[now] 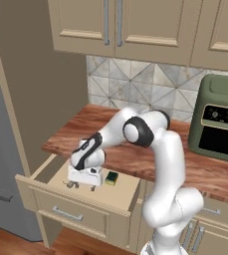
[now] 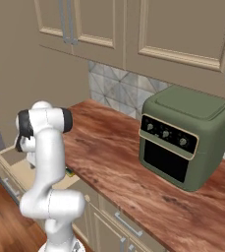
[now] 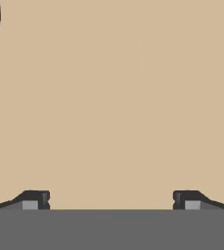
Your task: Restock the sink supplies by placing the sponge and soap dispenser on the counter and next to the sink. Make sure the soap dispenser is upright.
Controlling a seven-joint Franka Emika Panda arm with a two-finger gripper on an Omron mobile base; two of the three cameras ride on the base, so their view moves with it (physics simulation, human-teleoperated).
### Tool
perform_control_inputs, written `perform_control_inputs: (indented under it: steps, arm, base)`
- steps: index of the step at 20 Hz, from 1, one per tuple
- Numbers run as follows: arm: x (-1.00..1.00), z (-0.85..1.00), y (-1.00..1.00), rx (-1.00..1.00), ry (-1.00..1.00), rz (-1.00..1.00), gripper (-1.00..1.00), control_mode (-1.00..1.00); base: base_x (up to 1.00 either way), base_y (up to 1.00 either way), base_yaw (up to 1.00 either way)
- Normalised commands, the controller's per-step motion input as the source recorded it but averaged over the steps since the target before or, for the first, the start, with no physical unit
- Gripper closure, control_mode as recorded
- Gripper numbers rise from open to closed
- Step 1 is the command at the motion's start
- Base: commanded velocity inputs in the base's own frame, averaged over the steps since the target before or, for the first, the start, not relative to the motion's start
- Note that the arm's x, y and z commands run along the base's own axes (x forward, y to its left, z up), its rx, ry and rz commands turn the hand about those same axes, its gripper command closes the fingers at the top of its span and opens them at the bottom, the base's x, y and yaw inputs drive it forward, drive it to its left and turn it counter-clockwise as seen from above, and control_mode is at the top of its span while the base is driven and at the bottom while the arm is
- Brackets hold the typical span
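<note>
Gripper (image 1: 80,185) of the white arm hangs low inside the pulled-out beige drawer (image 1: 120,201), jaws spread wide, nothing between them. From the hand view the two dark finger tips (image 3: 35,200) stand far apart over bare tan drawer floor; a dark rounded shape sits at the upper left corner of that view, too cut off to identify.

Small rectangular sponge, dark green top over yellow base (image 1: 111,178), lies flat on the drawer floor just beside the gripper, toward the arm's base, not touching the fingers. In the right base view a sliver of green and yellow (image 2: 69,172) peeks out behind the arm's forearm, at the drawer's inner edge.

Small dark object next to the gripper on the drawer floor, on the side away from the sponge; too small to make out.

Reddish-brown wood-grain countertop (image 1: 135,159) runs behind the open drawer, bare near the arm. Olive-green boxy countertop oven with a dark door and a row of knobs (image 2: 182,142) stands on it well apart from the drawer, against the grey patterned tile backsplash (image 1: 145,84). Beige upper cabinets (image 1: 125,25) hang above. Grey tall appliance panel (image 1: 1,164) borders the drawer's far side.
</note>
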Motion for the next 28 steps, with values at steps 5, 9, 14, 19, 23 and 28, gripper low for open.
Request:
perform_control_inputs:
  steps: [5,9,14,19,23,28]
  arm:
    - [0.0,-0.55,0.26,0.07,-0.01,0.0,-1.0,-1.0]
    - [0.0,-0.51,0.38,0.06,-0.01,0.01,-1.0,-1.0]
    - [-0.24,-0.25,0.5,0.01,-0.01,0.0,-1.0,-1.0]
    - [-0.59,0.0,0.55,0.0,0.0,0.0,-1.0,-1.0]
    - [-0.73,0.01,0.62,0.0,0.0,0.0,-1.0,-1.0]
    - [-0.89,0.0,0.55,0.0,0.0,0.01,-1.0,-1.0]
  base:
    - [0.0,0.0,0.0]
    - [0.0,0.0,0.0]
    - [0.0,0.0,0.0]
    - [0.0,0.0,0.0]
    - [0.0,0.0,0.0]
    - [0.0,0.0,0.0]
